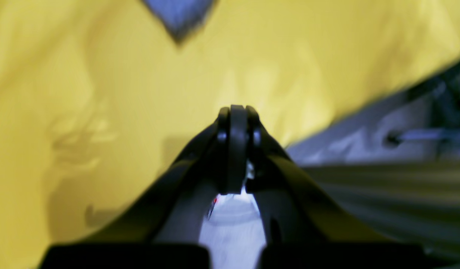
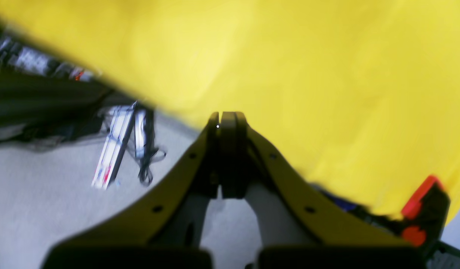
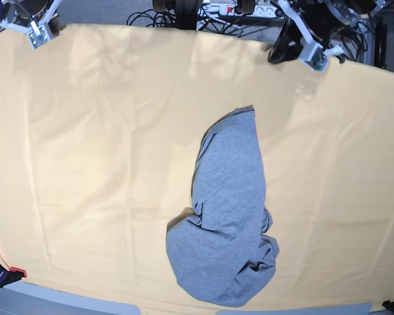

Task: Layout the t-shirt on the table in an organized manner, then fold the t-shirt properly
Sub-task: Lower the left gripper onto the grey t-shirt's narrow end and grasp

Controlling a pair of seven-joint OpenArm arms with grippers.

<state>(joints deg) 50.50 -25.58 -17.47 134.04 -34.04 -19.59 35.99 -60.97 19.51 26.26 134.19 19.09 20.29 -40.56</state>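
1. Base view shows the table (image 3: 85,164), draped in pale yellow-orange cloth with faint crease lines, filling nearly the whole picture; the t-shirt (image 3: 226,216) lies on it right of centre, a heather-blue heap, narrow at the far end and bunched and rounded toward the near edge; no lettering shows.
2. Both arms sit at the far edge, well apart from the shirt; the left gripper (image 3: 279,49) hangs dark over the far right of the cloth, the right arm's white bracket (image 3: 36,33) sits at the far left corner.
3. Left wrist view, blurred: the left gripper (image 1: 237,112) has its jaws pressed together with nothing between them; yellow cloth lies beyond, and a blue corner of the t-shirt (image 1: 179,16) pokes in at the top.
4. Right wrist view, also blurred: the right gripper (image 2: 227,117) has its jaws together and empty, over the table's edge; grey floor (image 2: 46,194) with a cable bundle (image 2: 145,157) lies left; an orange clamp (image 2: 420,209) grips the cloth at lower right.
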